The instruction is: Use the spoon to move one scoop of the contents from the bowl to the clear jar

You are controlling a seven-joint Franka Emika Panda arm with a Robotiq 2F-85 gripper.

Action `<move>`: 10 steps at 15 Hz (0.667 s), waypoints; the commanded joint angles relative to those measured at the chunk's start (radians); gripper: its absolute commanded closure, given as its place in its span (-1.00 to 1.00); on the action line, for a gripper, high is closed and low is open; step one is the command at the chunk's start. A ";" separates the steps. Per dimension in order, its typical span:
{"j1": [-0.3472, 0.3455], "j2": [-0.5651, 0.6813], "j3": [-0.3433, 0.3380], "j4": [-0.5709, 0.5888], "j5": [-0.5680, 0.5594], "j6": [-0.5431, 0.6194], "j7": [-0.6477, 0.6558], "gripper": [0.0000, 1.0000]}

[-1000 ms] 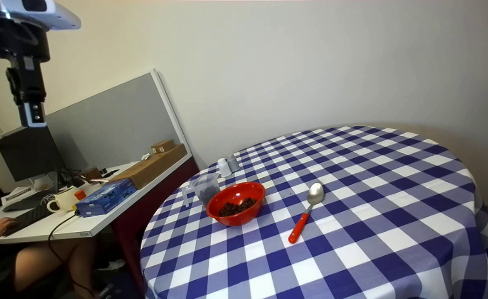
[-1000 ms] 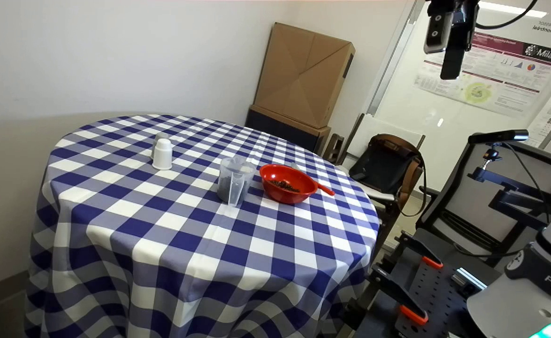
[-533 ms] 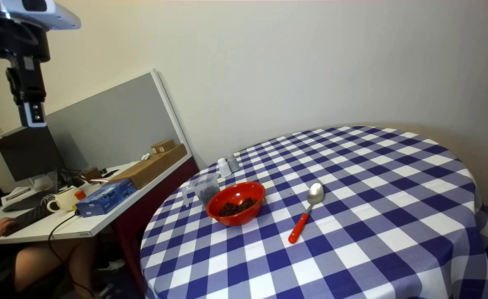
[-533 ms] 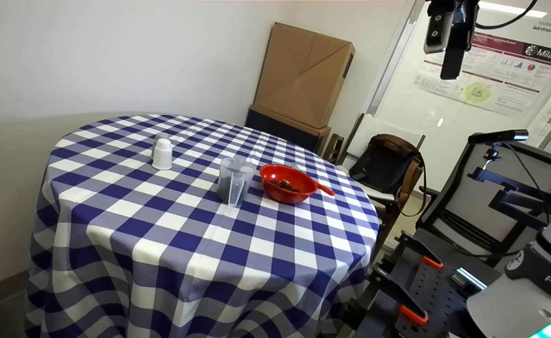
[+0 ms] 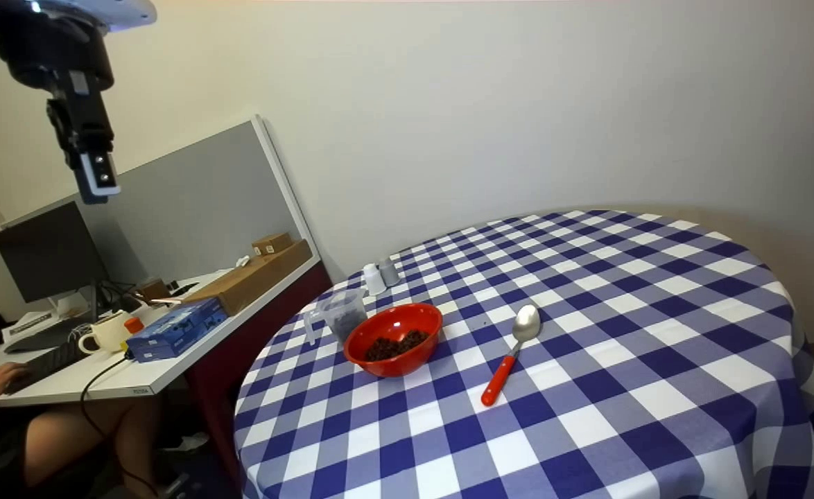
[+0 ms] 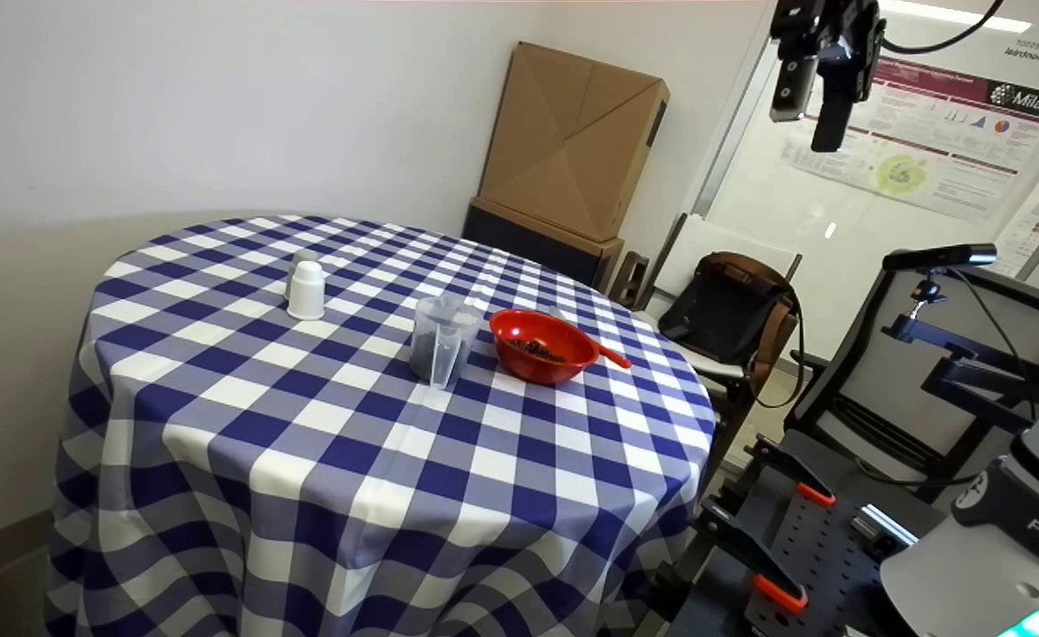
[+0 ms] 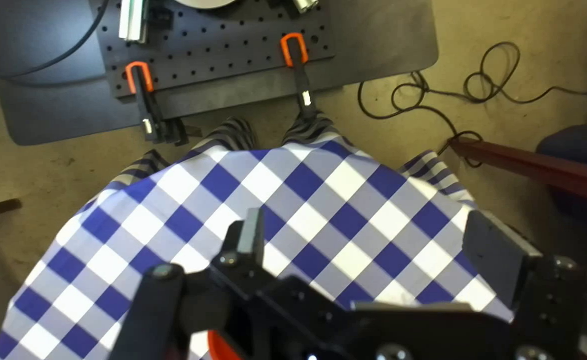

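In an exterior view I have the red bowl point(image 5: 400, 366) upright on the check-covered table point(image 5: 608, 388), with the contents point(image 5: 387, 348), dark brown crumbly bits, heaped low inside it. Just beside the bowl, at its ten o'clock, stands the clear jar point(image 5: 344, 316), handle toward eight; its lower part looks dark grey, and I can't tell whether that is a filling. The spoon point(image 5: 507, 365) lies on the table at the bowl's three o'clock, apart from it, scoop end toward one and red handle toward seven. Near the bowl's twelve o'clock, a white shaker point(image 5: 374, 280) and a grey shaker point(image 5: 389, 273) stand side by side; what they hold I can't see.

My wrist view shows the hand point(image 7: 366, 227) with its fingers spread wide, the table's checks visible in the gap, and nothing in its grip. In both exterior views it hangs high, well apart from bowl, jar and spoon.

For writing, I read "Mila" on a poster point(image 6: 918, 133) at two o'clock in an exterior view. The robot base point(image 6: 953, 575), at four o'clock there, carries "FRAN" before the frame cuts it. Print on a blue box point(image 5: 178, 331), at eight o'clock in an exterior view, is too small to read.
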State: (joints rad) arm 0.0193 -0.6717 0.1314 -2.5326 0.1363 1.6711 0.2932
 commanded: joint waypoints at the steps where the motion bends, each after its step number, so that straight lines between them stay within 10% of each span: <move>1: -0.095 0.028 -0.036 0.008 -0.151 0.095 -0.011 -1.00; 10: -0.173 0.304 -0.271 0.050 -0.269 0.378 -0.328 -1.00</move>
State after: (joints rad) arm -0.1611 -0.4847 -0.0900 -2.5314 -0.1363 1.9985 0.0684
